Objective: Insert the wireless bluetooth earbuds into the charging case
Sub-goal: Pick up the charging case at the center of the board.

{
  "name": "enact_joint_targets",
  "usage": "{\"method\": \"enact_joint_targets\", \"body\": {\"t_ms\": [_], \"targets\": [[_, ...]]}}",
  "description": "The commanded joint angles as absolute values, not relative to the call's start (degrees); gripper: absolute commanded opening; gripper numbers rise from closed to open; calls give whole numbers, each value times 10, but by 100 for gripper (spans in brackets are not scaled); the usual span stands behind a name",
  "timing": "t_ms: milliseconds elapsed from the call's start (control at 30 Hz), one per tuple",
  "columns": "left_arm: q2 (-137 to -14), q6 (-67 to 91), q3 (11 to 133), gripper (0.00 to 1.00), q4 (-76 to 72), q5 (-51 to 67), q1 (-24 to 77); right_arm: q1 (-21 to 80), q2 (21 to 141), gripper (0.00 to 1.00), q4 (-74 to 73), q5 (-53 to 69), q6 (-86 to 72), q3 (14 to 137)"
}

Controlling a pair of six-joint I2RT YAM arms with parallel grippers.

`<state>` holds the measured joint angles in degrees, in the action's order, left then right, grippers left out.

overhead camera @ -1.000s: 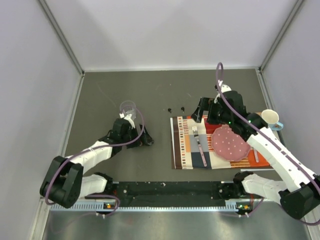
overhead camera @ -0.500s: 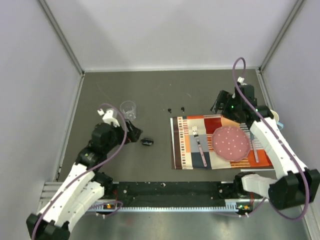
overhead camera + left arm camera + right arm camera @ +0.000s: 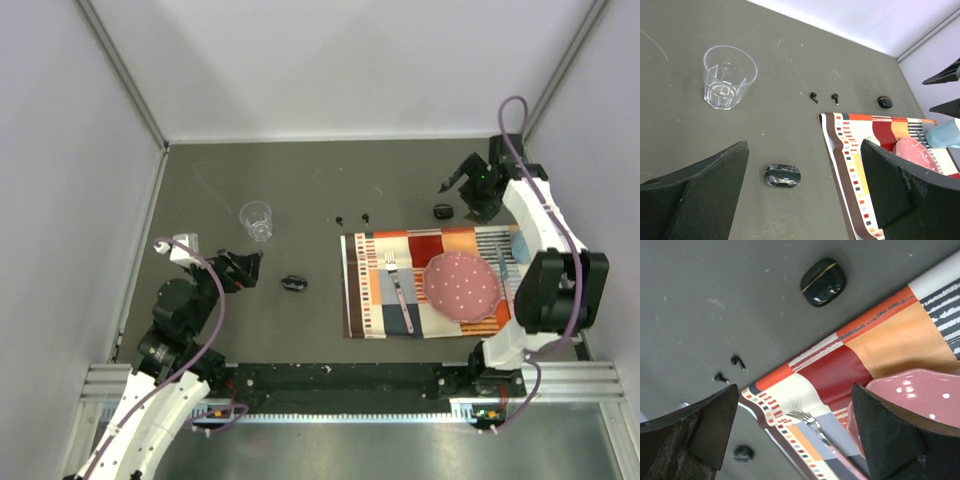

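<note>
With left hand (image 3: 805, 145) and right hand (image 3: 795, 390) both apart and empty, open the seemingly shut case (image 3: 823, 275) first, then pinch the earbuds (image 3: 814, 97) singly by the stem

Placemat (image 3: 365, 290): coloured blocks and stripes, no lettering legible.
Clear cup (image 3: 730, 77): no print legible.
Earbuds (image 3: 814, 97): too small to tell any marking.

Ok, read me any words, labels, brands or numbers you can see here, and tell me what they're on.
No text can be read in any view.
On the placemat: only coloured blocks and stripes, no letters.
On the black case: a thin gold line, no wording.
On the clear cup: nothing printed.
</note>
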<state>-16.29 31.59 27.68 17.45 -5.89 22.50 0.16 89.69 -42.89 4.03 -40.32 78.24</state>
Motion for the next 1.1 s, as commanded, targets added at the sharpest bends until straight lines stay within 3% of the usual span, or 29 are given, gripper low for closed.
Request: {"method": "enact_joint_targets", "body": {"t_ms": [0, 333, 1067], "targets": [[-137, 307, 253, 99, 111, -48, 224, -39, 974, 93, -451, 138, -516, 840], [-107, 379, 237, 99, 141, -117, 224, -39, 1099, 93, -494, 53, -610, 939], [-35, 336, 199, 99, 106, -91, 224, -38, 1239, 83, -534, 4, -736, 1029]]}}
